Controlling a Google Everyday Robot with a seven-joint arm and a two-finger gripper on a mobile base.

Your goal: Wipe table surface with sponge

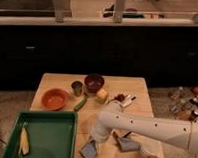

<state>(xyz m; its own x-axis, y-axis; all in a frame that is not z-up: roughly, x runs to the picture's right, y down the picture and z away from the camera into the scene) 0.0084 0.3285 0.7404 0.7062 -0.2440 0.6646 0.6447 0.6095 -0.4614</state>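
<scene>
Across the one camera view, items run as follows.

Light tan, roughly square wooden table surface (137, 90): carries everything below; bare wood shows mostly on its right side.

Flat rectangular blue-grey sponge (89, 151): at the near edge of the wood, just right of the tray, lying flat. Judged to be pressed there under the arm's tip, a posture suited to a wiping stroke.

White robot arm with two-finger gripper (93, 141): enters from the lower right, bends over the table's middle and reaches down-left so the gripper sits directly over the sponge. Whether the fingers are parted or closed on the pad cannot be told, since the wrist hides them.

Greyish-blue block with a white part (128, 144): just right of the sponge, under the forearm; not the wiping tool.

Green plastic tray (44, 135): front left, holding a pale yellow chunk (23, 140) along its left wall.

Shallow orange bowl (55, 98), small dark metal cup (77, 87), dark maroon bowl (94, 83), yellow cube-like piece (102, 95), green elongated vegetable (80, 103), small dark and red packets (122, 98): grouped toward the far half, leaving the near strip open for wiping.
</scene>
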